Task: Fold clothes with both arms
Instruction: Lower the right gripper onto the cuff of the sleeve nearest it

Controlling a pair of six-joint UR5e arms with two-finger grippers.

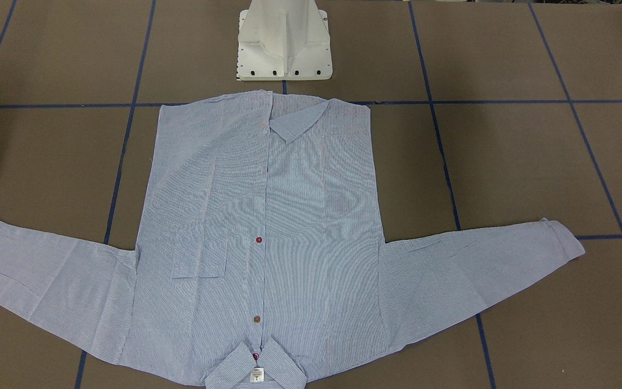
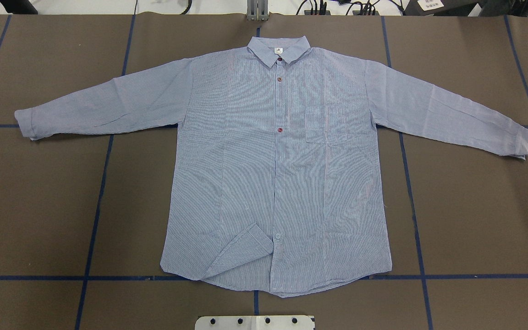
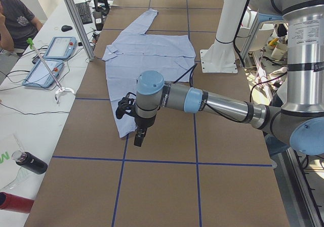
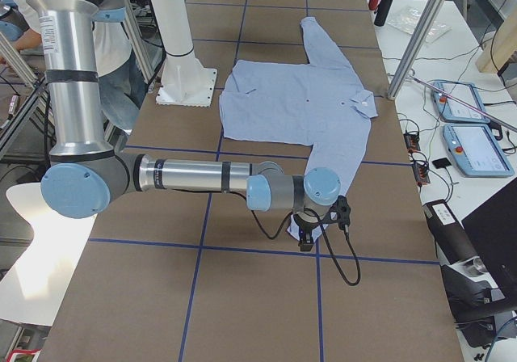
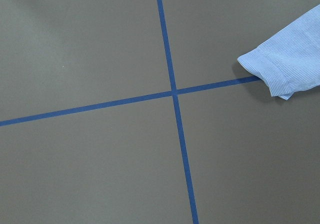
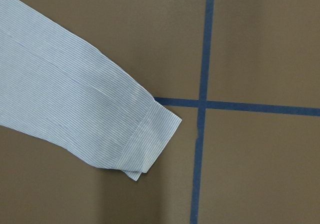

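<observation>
Shirt [image 2: 273, 160] lies flat, front up and buttoned, in the middle of the bench [image 2: 39, 206]. Its collar [image 2: 278, 48] points away from the robot, close to the far bench edge. Both sleeves are spread sideways.

We note one lower front corner [image 2: 245, 252] turned up beside the placket. The hem runs along a blue tape line [image 2: 108, 277], just short of the white pedestal base [image 2: 255, 322].

Left fingers [image 3: 138, 138] hang near the cuff [image 2: 28, 123] on the robot's left side. The left wrist view has that cuff at its right margin, touching a tape line. Right fingers [image 4: 306, 239] hang by the other cuff [image 2: 520, 142], which the right wrist view shows ending just beside a tape crossing.

We cannot tell whether either pair is spread or pressed together. Brown bench surface runs outward beyond both cuffs.
</observation>
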